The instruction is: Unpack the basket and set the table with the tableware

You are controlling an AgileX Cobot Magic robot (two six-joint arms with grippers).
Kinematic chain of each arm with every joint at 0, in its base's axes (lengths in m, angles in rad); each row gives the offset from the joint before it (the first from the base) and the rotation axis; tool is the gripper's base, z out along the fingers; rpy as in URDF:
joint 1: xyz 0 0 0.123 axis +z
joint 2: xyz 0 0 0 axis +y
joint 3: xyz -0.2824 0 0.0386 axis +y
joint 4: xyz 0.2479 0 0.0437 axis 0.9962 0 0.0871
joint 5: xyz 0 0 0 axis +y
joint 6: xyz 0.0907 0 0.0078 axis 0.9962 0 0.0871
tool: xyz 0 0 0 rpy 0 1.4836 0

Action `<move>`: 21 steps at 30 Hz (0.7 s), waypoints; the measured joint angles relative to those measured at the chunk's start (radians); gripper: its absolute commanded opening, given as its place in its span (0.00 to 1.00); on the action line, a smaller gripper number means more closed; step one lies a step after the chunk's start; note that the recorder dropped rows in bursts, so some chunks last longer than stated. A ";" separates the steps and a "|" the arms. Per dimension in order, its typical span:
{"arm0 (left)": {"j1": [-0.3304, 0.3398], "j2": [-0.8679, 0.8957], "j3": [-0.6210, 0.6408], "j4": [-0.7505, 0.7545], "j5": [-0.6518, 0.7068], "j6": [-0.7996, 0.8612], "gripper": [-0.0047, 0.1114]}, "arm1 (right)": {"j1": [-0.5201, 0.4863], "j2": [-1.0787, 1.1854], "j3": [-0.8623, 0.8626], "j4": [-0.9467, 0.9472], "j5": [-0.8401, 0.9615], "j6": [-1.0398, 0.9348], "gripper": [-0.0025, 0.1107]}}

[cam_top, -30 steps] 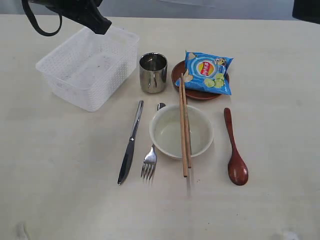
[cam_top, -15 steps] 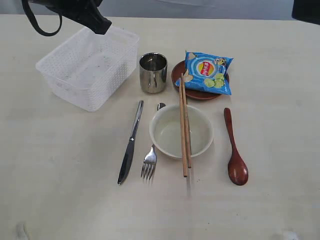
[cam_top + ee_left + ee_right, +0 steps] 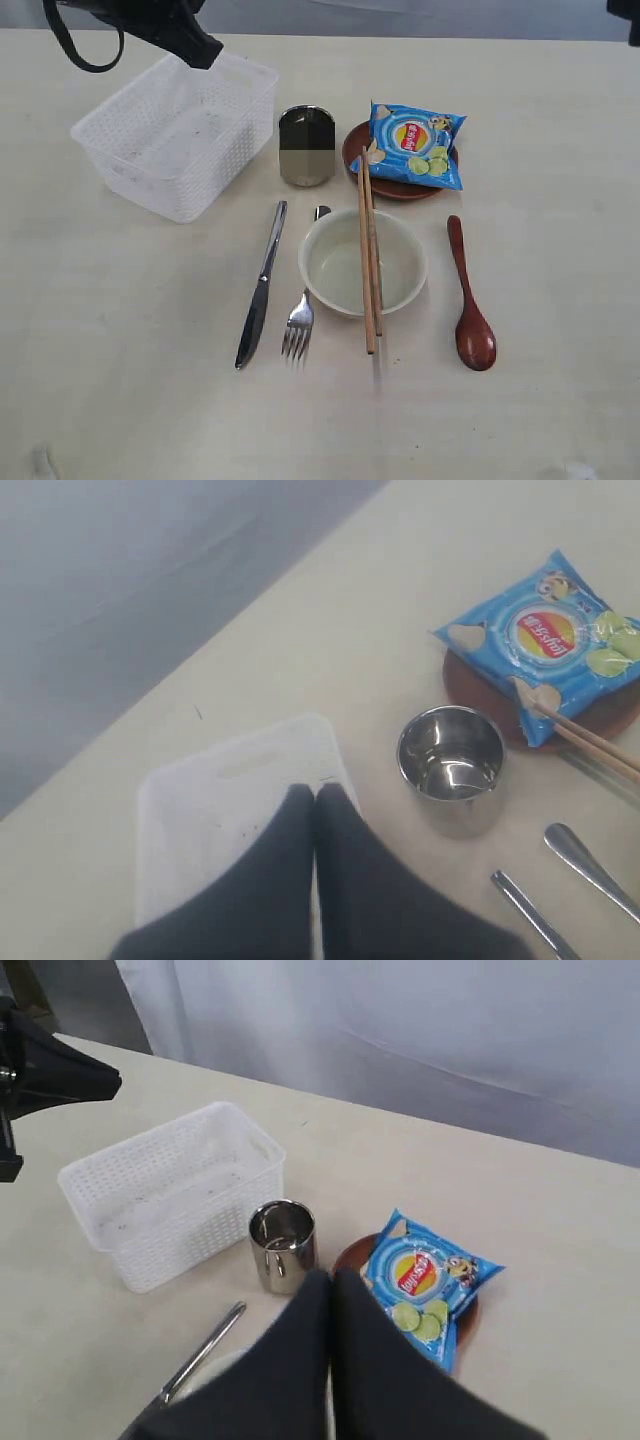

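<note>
The white basket [image 3: 175, 135] stands empty at the back left of the table [image 3: 120, 350]. My left gripper [image 3: 205, 50] hangs shut above its far rim, holding nothing; the left wrist view shows its closed fingers [image 3: 300, 820] over the basket [image 3: 220, 800]. The tableware is laid out: steel cup [image 3: 306, 147], brown plate [image 3: 395, 187] under a blue chip bag [image 3: 415, 143], cream bowl [image 3: 335, 265] with chopsticks [image 3: 368, 250] across it, knife [image 3: 261, 285], fork [image 3: 299, 325], wooden spoon [image 3: 470, 310]. My right gripper [image 3: 332, 1278] is shut and empty, high up off to the right.
The chip bag [image 3: 425, 1285] lies on the plate beside the cup. The knife shows to the left of the right gripper. Only a dark bit of the right arm [image 3: 626, 15] shows at the exterior view's top right corner.
The right arm has drawn back toward the top right corner of the exterior view. The left arm and the things on the table have not moved.
</note>
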 measured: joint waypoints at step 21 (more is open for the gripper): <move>0.000 0.000 0.000 0.000 0.000 0.000 0.04 | -0.730 -0.566 0.886 0.002 -0.973 0.005 0.02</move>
